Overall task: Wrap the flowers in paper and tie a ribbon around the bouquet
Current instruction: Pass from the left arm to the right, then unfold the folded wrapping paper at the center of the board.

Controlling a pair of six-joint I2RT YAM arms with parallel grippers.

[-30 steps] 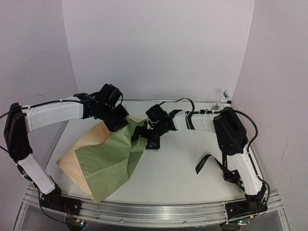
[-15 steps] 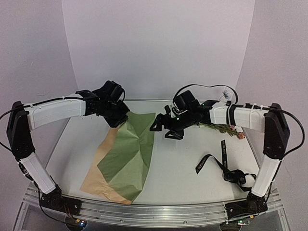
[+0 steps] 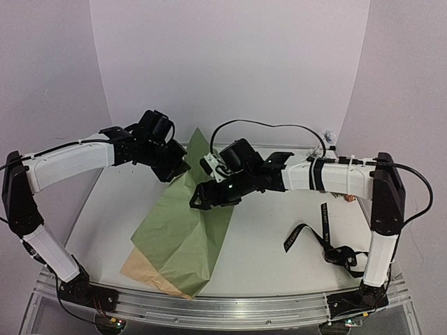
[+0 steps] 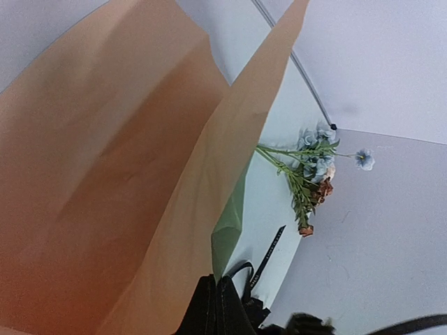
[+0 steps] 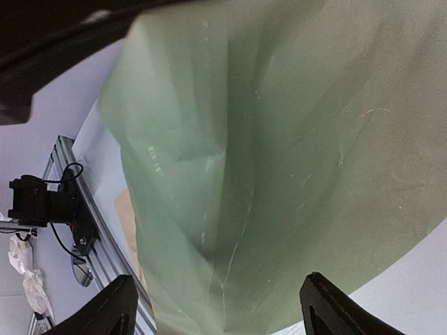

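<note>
your left gripper (image 3: 177,167) pinched the one paper (image 3: 183,234) aloft; your right gripper (image 3: 200,202) hovered spread beside it. one ribbon (image 3: 307,234) and one flowers (image 4: 311,178) bunch lay apart.

Pale lilac walls (image 3: 230,70); white table (image 3: 262,241); aluminium rail (image 3: 244,306) along near edge.

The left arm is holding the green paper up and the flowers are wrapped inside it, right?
Not quite. The left gripper does hold the paper up, but the flowers are not inside it: they lie bare on the table, apart from the paper, as the left wrist view shows.
</note>
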